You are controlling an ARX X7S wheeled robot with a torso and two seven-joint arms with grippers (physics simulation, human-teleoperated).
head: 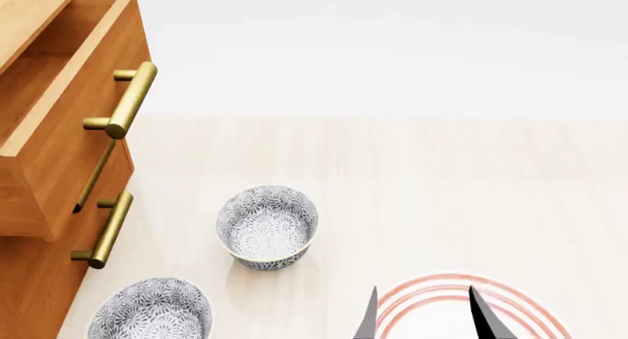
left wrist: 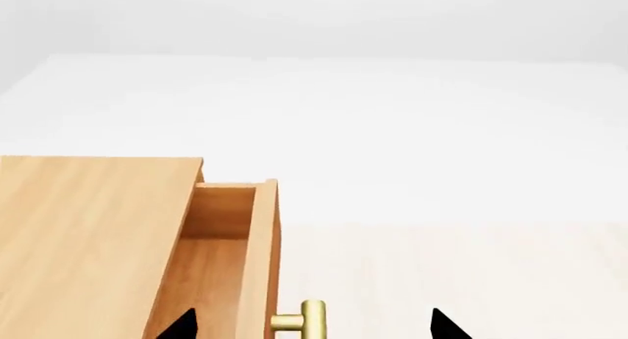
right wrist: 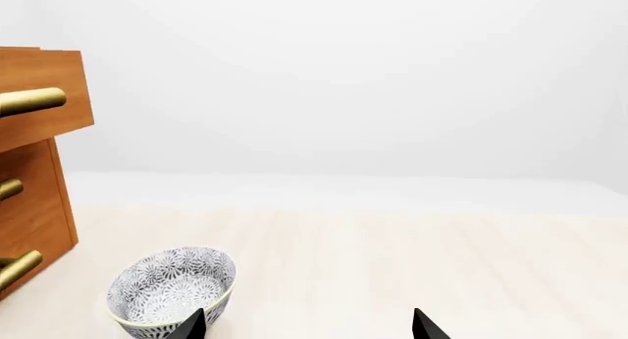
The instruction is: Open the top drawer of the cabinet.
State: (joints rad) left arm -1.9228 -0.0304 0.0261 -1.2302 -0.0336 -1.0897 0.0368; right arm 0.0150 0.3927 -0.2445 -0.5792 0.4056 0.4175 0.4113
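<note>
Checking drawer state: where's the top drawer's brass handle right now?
Head view, upper left: the brass handle sits on the top drawer, which juts out past the lower drawers, above the nearer patterned bowl.

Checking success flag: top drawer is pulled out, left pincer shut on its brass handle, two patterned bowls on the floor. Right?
One thing is off: the left pincer is open, not shut on the brass handle. The left wrist view shows its tips spread well apart either side of it. The top drawer is pulled out, and two patterned bowls sit on the floor.
</note>
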